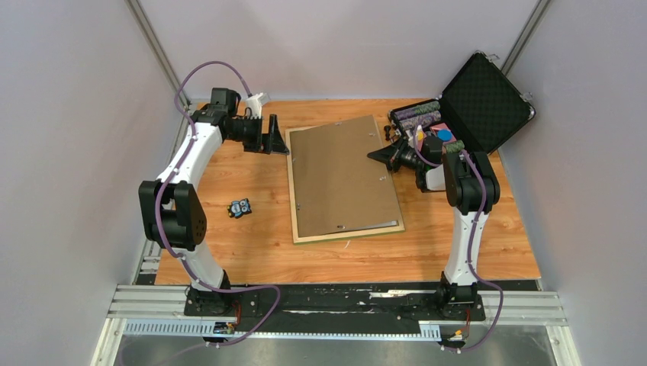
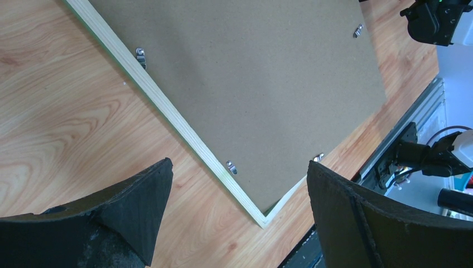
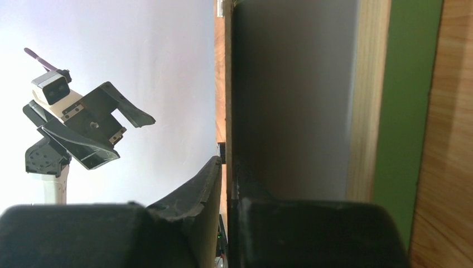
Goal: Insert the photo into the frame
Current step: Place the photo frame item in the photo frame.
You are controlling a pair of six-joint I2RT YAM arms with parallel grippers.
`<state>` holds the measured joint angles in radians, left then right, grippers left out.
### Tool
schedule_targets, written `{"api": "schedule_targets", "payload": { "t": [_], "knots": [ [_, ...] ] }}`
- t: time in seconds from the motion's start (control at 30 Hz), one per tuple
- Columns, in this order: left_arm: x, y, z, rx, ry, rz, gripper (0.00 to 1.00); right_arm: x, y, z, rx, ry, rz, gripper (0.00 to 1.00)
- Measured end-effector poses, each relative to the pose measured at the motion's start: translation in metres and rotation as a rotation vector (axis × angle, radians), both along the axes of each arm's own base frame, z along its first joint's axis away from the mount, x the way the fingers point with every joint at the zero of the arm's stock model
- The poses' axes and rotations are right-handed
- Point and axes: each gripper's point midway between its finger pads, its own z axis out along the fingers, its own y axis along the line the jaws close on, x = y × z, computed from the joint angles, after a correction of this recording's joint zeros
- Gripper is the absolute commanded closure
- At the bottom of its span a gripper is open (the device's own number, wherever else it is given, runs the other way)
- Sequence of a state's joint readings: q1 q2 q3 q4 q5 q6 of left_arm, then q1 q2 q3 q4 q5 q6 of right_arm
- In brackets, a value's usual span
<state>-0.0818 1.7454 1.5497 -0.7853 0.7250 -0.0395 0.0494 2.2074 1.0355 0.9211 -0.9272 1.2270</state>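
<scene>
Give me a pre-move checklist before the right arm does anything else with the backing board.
1. left gripper open, off the frame: ok.
2. right gripper pinching the backing board at its right edge: ok.
3. Frame face down, pale back up: ok.
4. Board seated flat in the frame: not ok, right edge looks raised in the right wrist view.
5. photo in place under the board: cannot tell, hidden.
6. small black object clear of the frame: ok.
</scene>
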Motion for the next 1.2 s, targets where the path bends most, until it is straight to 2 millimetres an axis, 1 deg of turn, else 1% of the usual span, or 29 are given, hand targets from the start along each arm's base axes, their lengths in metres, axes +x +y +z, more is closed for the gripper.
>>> {"api": "schedule_targets", "payload": {
  "t": [0.23, 0.4, 0.47, 0.63, 0.73, 1.03, 1.2],
  "knots": [
    [0.0, 0.001, 0.0, 0.0, 0.0, 0.002, 0.03, -0.001, 0.0, -0.005, -0.02, -0.004, 0.002, 0.63],
    [0.001, 0.002, 0.0, 0.0, 0.0, 0.005, 0.03, -0.002, -0.001, -0.013, -0.044, 0.01, 0.005, 0.52],
    [0.001, 0.002, 0.0, -0.003, 0.0, 0.003, 0.03, -0.003, -0.001, -0.013, -0.053, 0.009, 0.008, 0.47],
    [0.0, 0.001, 0.001, -0.005, -0.001, 0.001, 0.03, -0.002, 0.0, -0.009, -0.101, -0.012, 0.02, 0.4],
    [0.001, 0.001, 0.0, -0.007, -0.002, 0.0, 0.03, -0.001, 0.0, -0.008, -0.133, -0.015, 0.021, 0.38],
    [0.002, -0.001, -0.015, -0.017, 0.032, -0.007, 0.03, 0.0, 0.001, -0.012, -0.242, -0.017, 0.032, 0.33],
    [0.001, -0.001, -0.017, -0.019, 0.038, -0.008, 0.03, 0.001, 0.002, -0.015, -0.331, -0.03, 0.034, 0.31]
  ]
}}
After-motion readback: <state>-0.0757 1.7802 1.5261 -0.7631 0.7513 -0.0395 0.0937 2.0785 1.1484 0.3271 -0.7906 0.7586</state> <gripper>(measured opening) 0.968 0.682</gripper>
